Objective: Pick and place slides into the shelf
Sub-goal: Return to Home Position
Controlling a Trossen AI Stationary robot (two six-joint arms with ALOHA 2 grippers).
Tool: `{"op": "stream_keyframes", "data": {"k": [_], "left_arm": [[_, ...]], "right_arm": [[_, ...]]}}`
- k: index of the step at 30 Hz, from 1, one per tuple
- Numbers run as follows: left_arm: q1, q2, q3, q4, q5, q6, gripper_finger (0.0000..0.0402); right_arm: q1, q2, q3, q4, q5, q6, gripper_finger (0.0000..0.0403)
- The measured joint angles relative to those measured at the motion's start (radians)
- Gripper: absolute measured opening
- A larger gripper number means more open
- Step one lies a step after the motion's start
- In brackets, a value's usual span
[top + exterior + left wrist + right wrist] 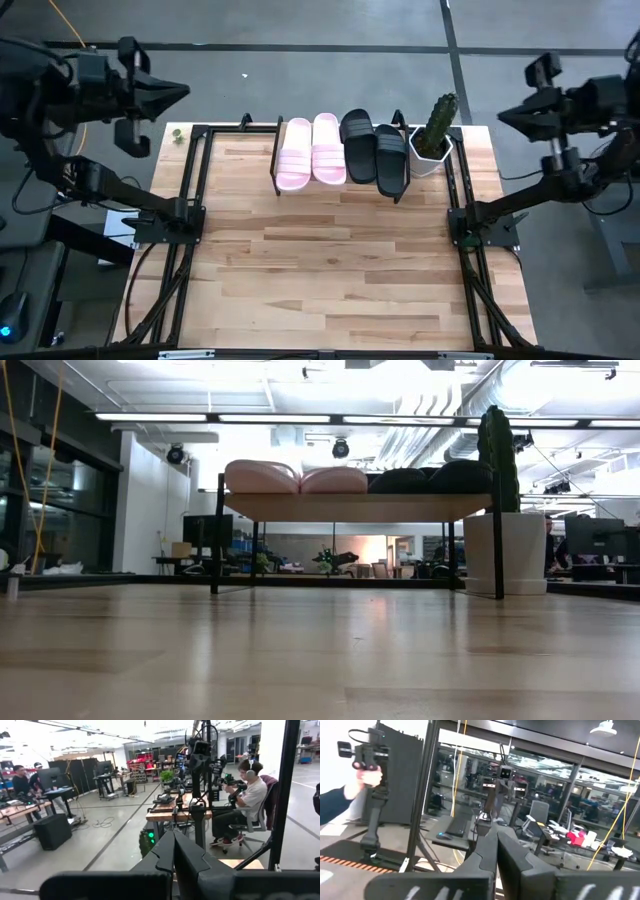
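Two pale pink slides point(311, 150) and two black slides point(375, 152) lie side by side on the shelf point(340, 186) at the table's far edge; the low view shows them point(300, 478) on its plank top point(350, 507). My left gripper point(182, 90) is shut, raised beyond the table's far left corner. My right gripper point(503, 117) is shut, raised off the far right corner. Each wrist view shows its own shut fingers point(175, 852) point(496, 847) pointing level into the room. Neither holds anything.
A cactus in a white pot point(433, 140) stands right of the shelf. Black frame rails point(185, 215) point(470, 220) flank the wooden table point(330, 270). People sit and stand at desks point(245, 805) beyond; a hand holds a device point(367, 762).
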Motion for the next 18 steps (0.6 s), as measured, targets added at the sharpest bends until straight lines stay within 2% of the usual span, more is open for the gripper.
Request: {"op": "stream_keyframes", "data": {"k": [18], "left_arm": [[0.0,-0.187,0.0,-0.198,-0.095,-0.021,0.0]], "right_arm": [[0.002,-0.175,-0.001,-0.183,0.067,0.011,0.0]]}}
